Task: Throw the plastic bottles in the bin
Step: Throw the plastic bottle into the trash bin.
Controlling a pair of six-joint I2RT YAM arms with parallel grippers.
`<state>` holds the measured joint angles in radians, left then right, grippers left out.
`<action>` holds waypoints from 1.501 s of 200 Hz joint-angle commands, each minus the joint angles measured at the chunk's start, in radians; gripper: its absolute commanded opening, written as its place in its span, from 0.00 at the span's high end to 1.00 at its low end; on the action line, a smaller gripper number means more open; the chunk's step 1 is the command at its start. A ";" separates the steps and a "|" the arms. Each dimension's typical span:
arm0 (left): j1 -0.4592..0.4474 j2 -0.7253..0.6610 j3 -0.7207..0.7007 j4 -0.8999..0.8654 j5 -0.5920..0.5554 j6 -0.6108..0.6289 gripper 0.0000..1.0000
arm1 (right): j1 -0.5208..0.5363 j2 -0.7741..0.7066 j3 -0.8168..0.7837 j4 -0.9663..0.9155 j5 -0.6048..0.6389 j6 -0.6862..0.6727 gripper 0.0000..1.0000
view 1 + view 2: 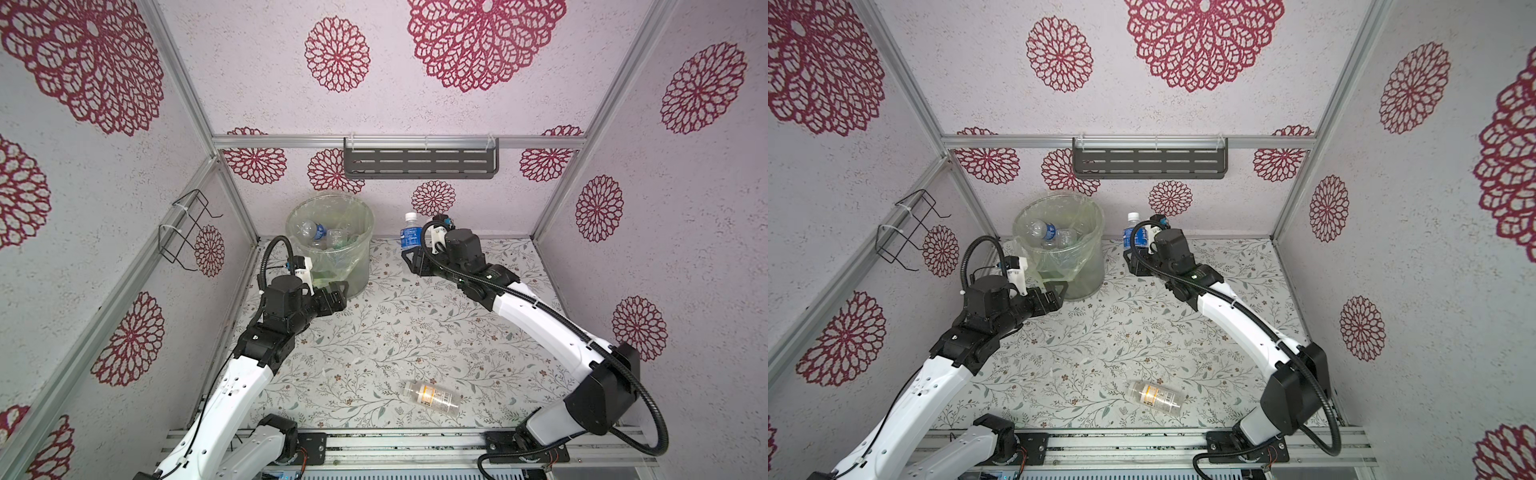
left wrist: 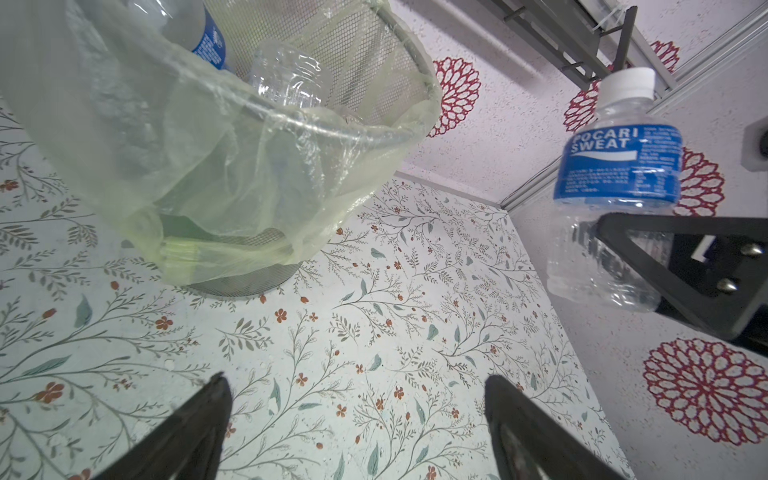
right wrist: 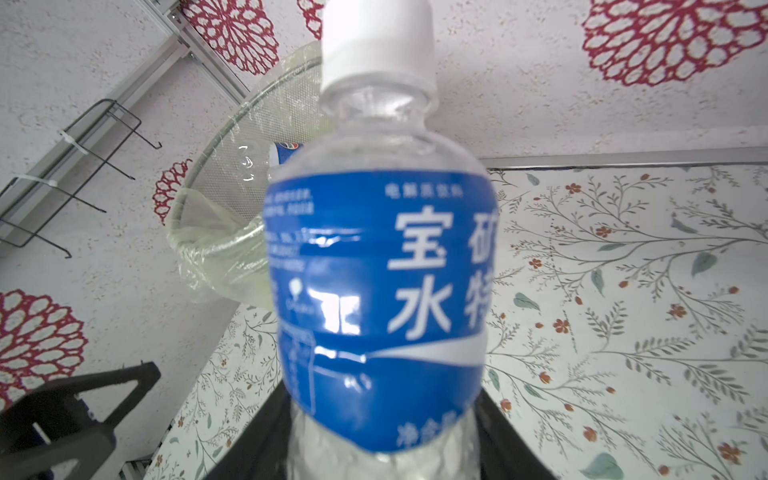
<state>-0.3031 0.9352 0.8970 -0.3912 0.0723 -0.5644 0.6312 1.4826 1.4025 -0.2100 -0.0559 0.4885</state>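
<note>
Floral worktop [image 1: 395,332] — bin [image 1: 360,262] at far left, bottles [image 1: 316,230] inside. My right gripper [image 1: 412,254] clamps a blue-labelled bottle [image 1: 410,236] upright near it; my left gripper [image 2: 355,388] stands wide open — one clear bottle [image 1: 432,397] lies at the front.

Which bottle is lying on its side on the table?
The clear bottle with the pale label, near the front edge. The blue-labelled bottle is upright in the right gripper; the other bottles are inside the bin.

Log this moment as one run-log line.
right gripper: shut on blue-label bottle, beside bin | left gripper: open, empty, near bin | clear bottle: lying on table, not binned
</note>
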 commanded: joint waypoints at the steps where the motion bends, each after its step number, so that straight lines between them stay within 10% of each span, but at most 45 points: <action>1: 0.001 -0.041 -0.020 -0.031 -0.049 0.018 0.03 | -0.002 -0.074 -0.028 0.025 0.036 -0.050 0.56; 63: 0.003 -0.064 -0.035 -0.092 -0.103 0.036 0.03 | 0.016 0.009 0.085 0.033 -0.021 -0.058 0.56; 115: 0.007 -0.048 0.036 -0.168 -0.179 0.093 0.03 | 0.067 0.487 0.801 -0.177 -0.017 -0.113 0.55; 128: 0.007 -0.038 0.060 -0.183 -0.194 0.105 0.03 | 0.067 0.687 1.098 -0.285 -0.016 -0.112 0.41; 136: 0.007 -0.031 0.073 -0.188 -0.195 0.109 0.03 | 0.067 0.802 1.299 -0.332 -0.037 -0.105 0.04; 147: 0.008 -0.020 0.095 -0.197 -0.192 0.110 0.03 | 0.066 0.882 1.424 -0.320 -0.085 -0.094 0.01; 190: 0.009 -0.009 0.126 -0.208 -0.193 0.128 0.03 | 0.065 0.590 0.892 0.034 -0.109 -0.115 0.01; 300: 0.008 0.054 0.144 -0.140 -0.050 0.199 0.03 | 0.019 0.107 0.203 0.136 -0.059 -0.162 0.01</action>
<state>-0.2981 0.9749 1.0107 -0.5632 -0.0395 -0.3985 0.6796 1.6508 1.7222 -0.1406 -0.1326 0.3237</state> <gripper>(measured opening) 0.974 0.989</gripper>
